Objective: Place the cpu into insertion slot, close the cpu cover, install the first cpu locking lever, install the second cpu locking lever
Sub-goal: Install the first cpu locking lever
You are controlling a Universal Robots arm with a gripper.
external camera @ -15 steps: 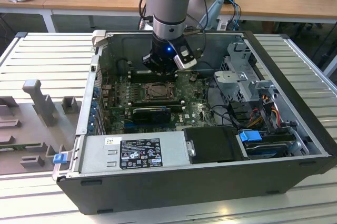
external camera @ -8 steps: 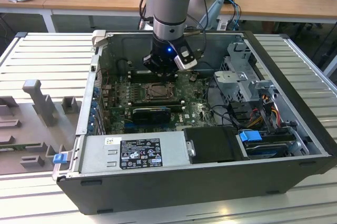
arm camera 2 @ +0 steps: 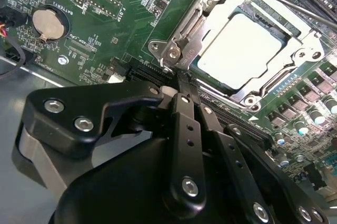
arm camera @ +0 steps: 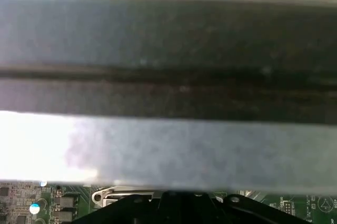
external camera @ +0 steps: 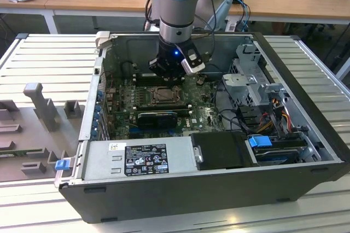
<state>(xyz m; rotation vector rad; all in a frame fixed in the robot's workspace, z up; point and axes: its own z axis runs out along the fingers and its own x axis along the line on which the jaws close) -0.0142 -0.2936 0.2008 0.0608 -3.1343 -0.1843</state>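
While pressed together by the cpu cover (arm camera 2: 210,29), claw (arm camera 2: 181,95) above green motherboard.

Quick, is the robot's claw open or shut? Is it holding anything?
Gripper: shut, fingers pressed together, holding nothing, right beside the cpu cover.

Pale cpu (arm camera 2: 239,45), silver cpu cover (arm camera 2: 208,19), black gripper (arm camera 2: 179,95).
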